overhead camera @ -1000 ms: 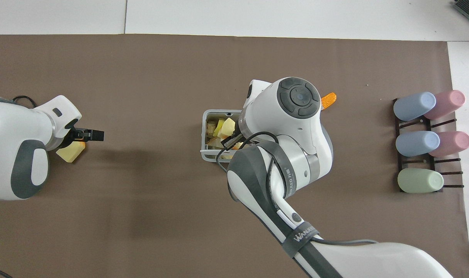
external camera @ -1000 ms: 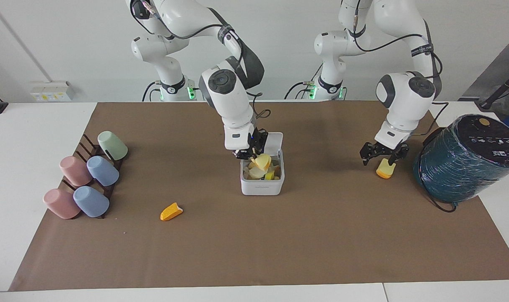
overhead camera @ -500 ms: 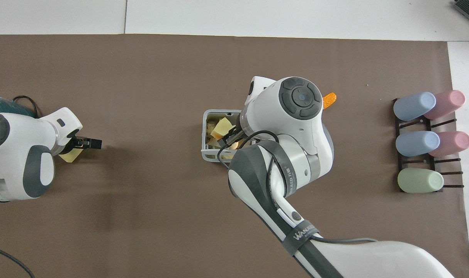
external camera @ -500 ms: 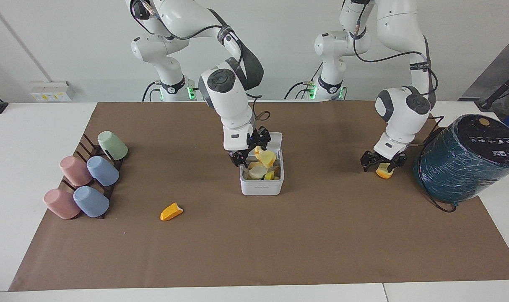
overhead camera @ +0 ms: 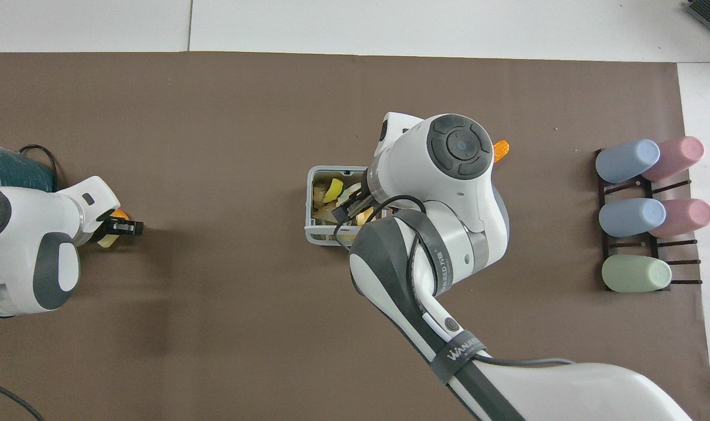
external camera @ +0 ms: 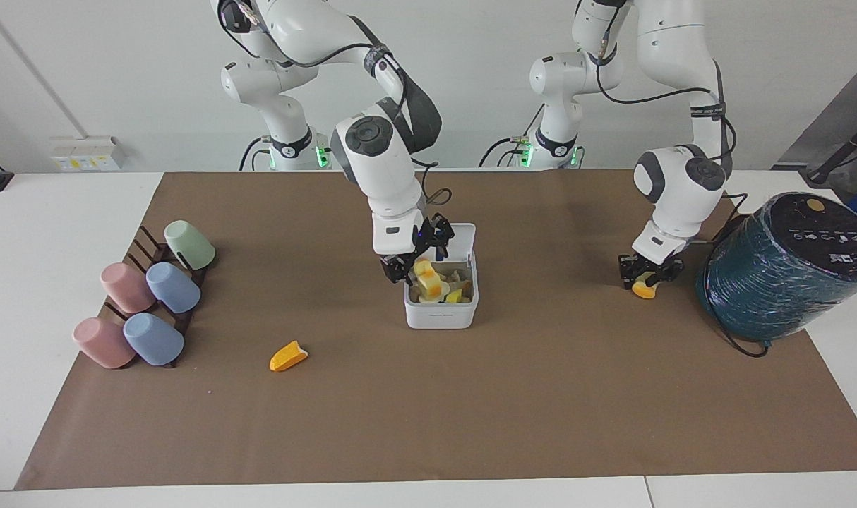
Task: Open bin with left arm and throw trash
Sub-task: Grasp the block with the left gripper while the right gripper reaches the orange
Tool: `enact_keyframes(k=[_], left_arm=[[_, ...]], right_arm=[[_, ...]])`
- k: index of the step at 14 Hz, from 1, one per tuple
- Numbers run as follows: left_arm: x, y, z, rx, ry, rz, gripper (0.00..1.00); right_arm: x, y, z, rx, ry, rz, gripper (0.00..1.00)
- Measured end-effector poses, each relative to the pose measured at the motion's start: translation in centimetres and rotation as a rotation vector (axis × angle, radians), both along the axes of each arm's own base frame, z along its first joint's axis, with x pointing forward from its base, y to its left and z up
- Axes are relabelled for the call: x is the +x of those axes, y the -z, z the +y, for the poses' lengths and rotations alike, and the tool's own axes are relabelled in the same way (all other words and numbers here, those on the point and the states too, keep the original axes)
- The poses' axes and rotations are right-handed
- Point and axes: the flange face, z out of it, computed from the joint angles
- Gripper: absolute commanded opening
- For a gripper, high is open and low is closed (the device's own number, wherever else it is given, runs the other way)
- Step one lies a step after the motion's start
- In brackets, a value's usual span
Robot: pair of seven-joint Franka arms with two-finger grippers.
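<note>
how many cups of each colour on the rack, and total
pink cups: 2
blue cups: 2
green cup: 1
total: 5, all lying on the rack toward the right arm's end of the table
</note>
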Motion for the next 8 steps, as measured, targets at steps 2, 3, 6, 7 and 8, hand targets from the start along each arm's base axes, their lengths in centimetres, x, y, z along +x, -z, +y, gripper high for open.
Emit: enact_keyframes(k=[2, 3, 6, 7, 8], left_arm=[[0.0, -0.4, -0.2, 0.0, 0.004, -0.008, 0.0], [0.1, -0.9, -0.5, 0.0, 0.008, -0.013, 0.0], [0.1, -4.4, -1.2, 0.0, 0.014, 0.011, 0.0], [0.2, -6.3, -1.6, 0.0, 0.006, 0.025, 0.0], [0.3, -8.2, -2.4, -0.001, -0.004, 0.033, 0.0]], right_arm=[[1.1, -2.1, -1.9, 0.017, 0.084, -0.018, 1.0], [1.9, -3.5, -4.1, 0.027, 0.13, -0.03, 1.0], [4.1, -6.3, -13.3, 0.023, 0.263, -0.027, 1.0], [4.6, -6.2, -16.0, 0.004, 0.297, -0.029, 1.0], [4.8, -5.4, -17.6, -0.031, 0.311, -0.042, 1.0]])
